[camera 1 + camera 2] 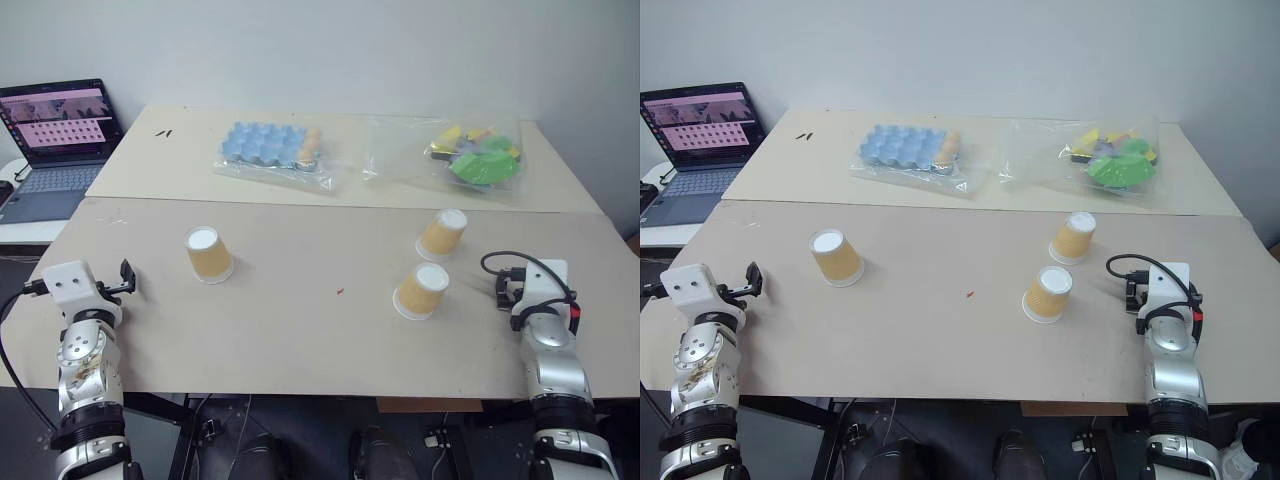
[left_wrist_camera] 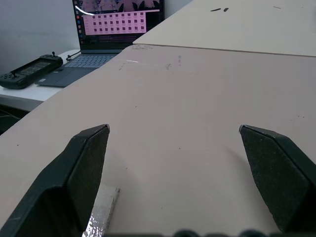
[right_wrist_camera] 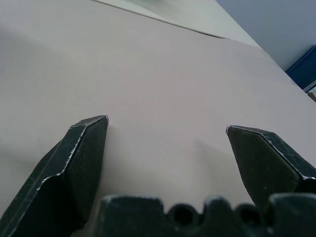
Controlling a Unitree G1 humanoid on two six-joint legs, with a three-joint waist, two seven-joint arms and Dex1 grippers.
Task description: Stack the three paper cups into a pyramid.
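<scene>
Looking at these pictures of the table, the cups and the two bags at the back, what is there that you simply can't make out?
- Toys in the right plastic bag, head views: the crinkled plastic blurs them; only yellow and green shapes show.
- Laptop screen, head views: the pink grid is too small to read, and the picture edge cuts the laptop off.
- Insides of the three paper cups: they stand upside down, white bases up.

Laptop (image 1: 55,140) cut off at the left edge; bagged toys (image 1: 478,155) too jumbled to identify.
</scene>
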